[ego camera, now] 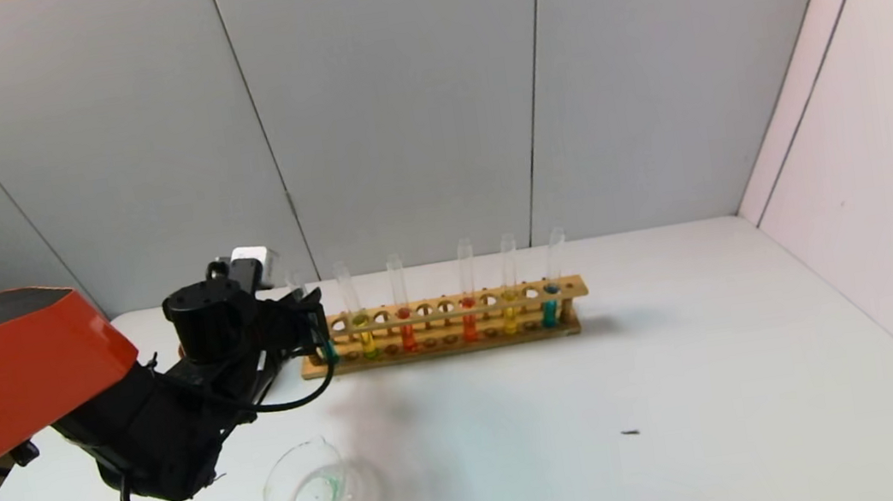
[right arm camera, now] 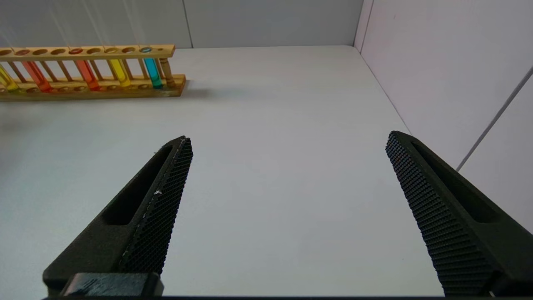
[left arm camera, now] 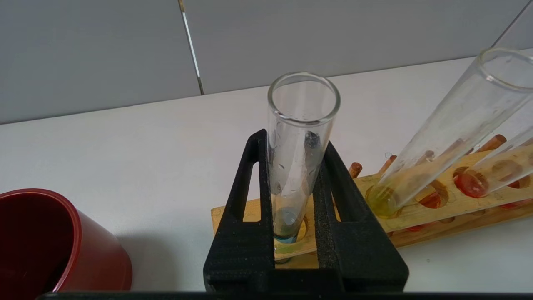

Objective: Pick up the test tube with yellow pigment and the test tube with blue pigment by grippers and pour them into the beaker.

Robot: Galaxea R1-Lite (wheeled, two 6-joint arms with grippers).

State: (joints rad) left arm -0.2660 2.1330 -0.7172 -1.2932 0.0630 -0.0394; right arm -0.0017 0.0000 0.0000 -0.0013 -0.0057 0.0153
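Note:
My left gripper [ego camera: 316,324] is shut on the test tube with blue pigment [left arm camera: 300,125], which stands in the end hole of the wooden rack [left arm camera: 416,212]. Only a little teal-blue shows at its bottom [ego camera: 329,352]. A test tube with yellow pigment [ego camera: 366,339] stands in the rack just beside it, and shows leaning in the left wrist view [left arm camera: 437,137]. A second yellow tube [ego camera: 510,315] and a second blue tube [ego camera: 550,306] stand near the rack's other end. The beaker [ego camera: 309,484] sits on the table in front of the rack and holds a little greenish liquid. My right gripper [right arm camera: 288,137] is open and empty above bare table, out of the head view.
Two orange-red tubes [ego camera: 406,333] stand in the rack [ego camera: 454,305] between the others. A dark-red cup [left arm camera: 62,246] stands beside the rack's left end. Grey walls close the back and the right side. A small dark speck [ego camera: 630,432] lies on the white table.

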